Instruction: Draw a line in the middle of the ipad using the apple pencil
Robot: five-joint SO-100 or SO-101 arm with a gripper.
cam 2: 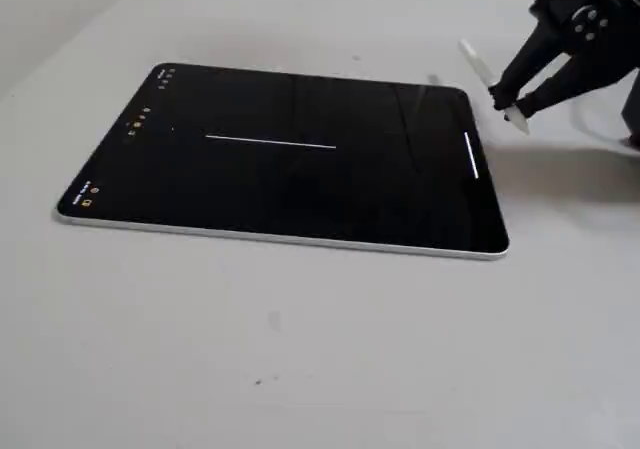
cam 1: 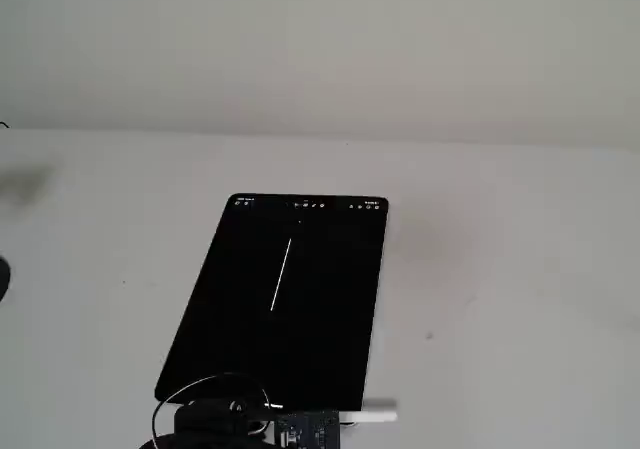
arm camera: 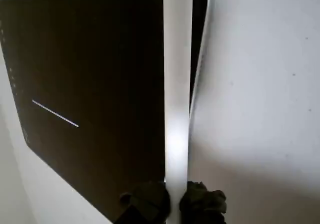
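The ipad [cam 1: 330, 349] lies flat on the pale table, screen black, also seen in the other fixed view [cam 2: 280, 189] and the wrist view [arm camera: 90, 59]. The line [cam 1: 281, 274] is a thin white stroke across mid-screen [cam 2: 270, 143] [arm camera: 55, 114]. My gripper [cam 2: 510, 101] is shut on the apple pencil [cam 2: 480, 67], a slim white stylus held just off the tablet's short edge farthest from the icons, above the table. In the wrist view the apple pencil [arm camera: 177, 109] runs up between the dark fingers [arm camera: 147, 201]. A short white streak [cam 2: 471, 156] on the screen near that edge may be a reflection.
A black cable [cam 1: 195, 391] loops by the arm's base [cam 1: 300, 431] over the tablet's near corner. A dark object [cam 1: 3, 279] pokes in at the left edge. The table meets a plain wall [cam 1: 320, 59] behind the tablet.
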